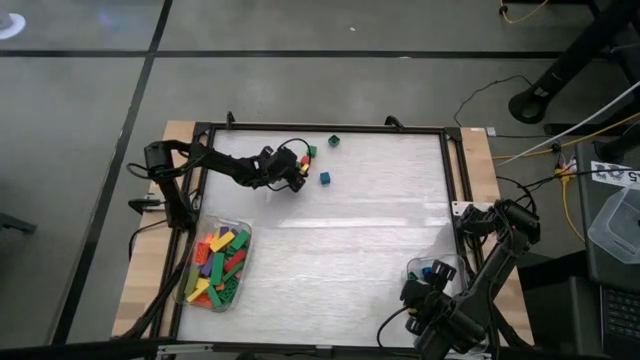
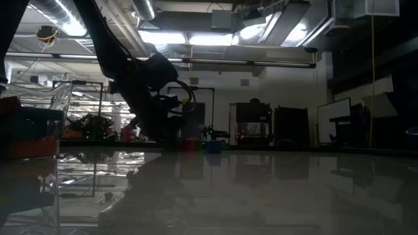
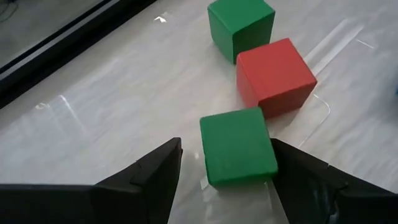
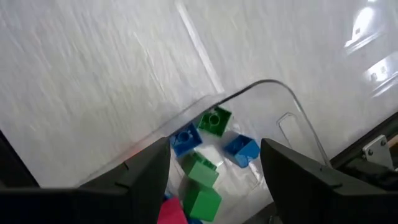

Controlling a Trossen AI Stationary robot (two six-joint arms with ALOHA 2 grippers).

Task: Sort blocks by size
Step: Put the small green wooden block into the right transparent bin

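Observation:
My left gripper (image 3: 225,163) is open, low over the table's far left part (image 1: 298,172). A short green block (image 3: 239,146) stands on the table between its fingers, close against one finger. Just beyond it stand a short red block (image 3: 277,74) and another green block (image 3: 241,25). A green block (image 1: 334,140) and a blue block (image 1: 325,177) lie loose nearby. My right gripper (image 4: 214,165) is open and empty above a clear tub (image 4: 273,93) at the near right, which holds short blue and green blocks (image 4: 214,121). My left gripper comes at the green block slanting down, one finger on each side of it. One finger (image 3: 298,171) stands right against the block's side (image 3: 268,149). I cannot tell whether it touches. The block rests flat on the table.
A clear tub (image 1: 243,232) at the near left holds several long blocks in green, red, yellow, orange and purple. A black frame (image 1: 320,129) runs round the white table top. The middle of the table (image 1: 330,250) is bare. Cables lie beyond the right edge.

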